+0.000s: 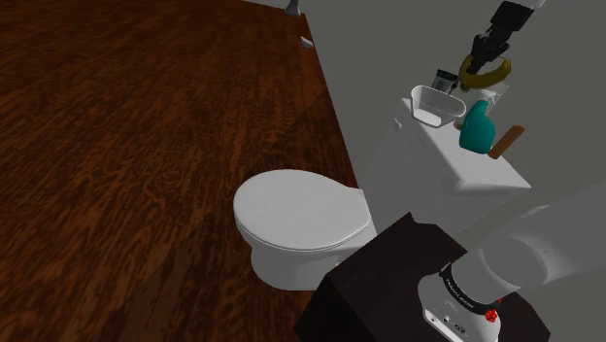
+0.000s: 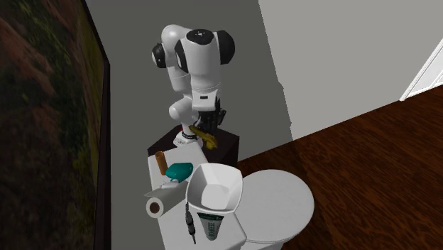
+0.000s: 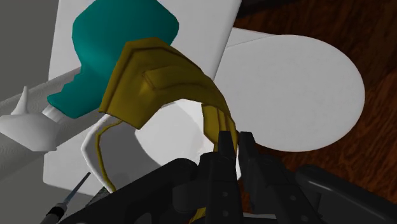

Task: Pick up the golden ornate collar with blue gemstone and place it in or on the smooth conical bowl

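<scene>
The golden collar [image 1: 487,74] hangs in the air above the toilet tank [image 1: 427,165], with my gripper [image 1: 483,49] shut on it. In the wrist view the two black fingers [image 3: 226,147] clasp a thin strand of the collar [image 3: 162,79], and its broad ornate plate stands out ahead of them. The white conical bowl [image 1: 434,104] stands on the tank lid, lower than the collar and toward the shoulder view's left. In the second exterior view the bowl [image 2: 215,188] is at the near end of the tank, and the collar [image 2: 203,134] hangs beyond it by the arm.
A teal object [image 1: 478,129] and a brown stick-like piece [image 1: 507,142] lie on the tank between bowl and stand. A paper roll [image 2: 155,207], a dark screwdriver-like tool [image 2: 189,221] and a tube [image 2: 211,226] sit by the bowl. The toilet's shut lid [image 1: 301,209] lies below.
</scene>
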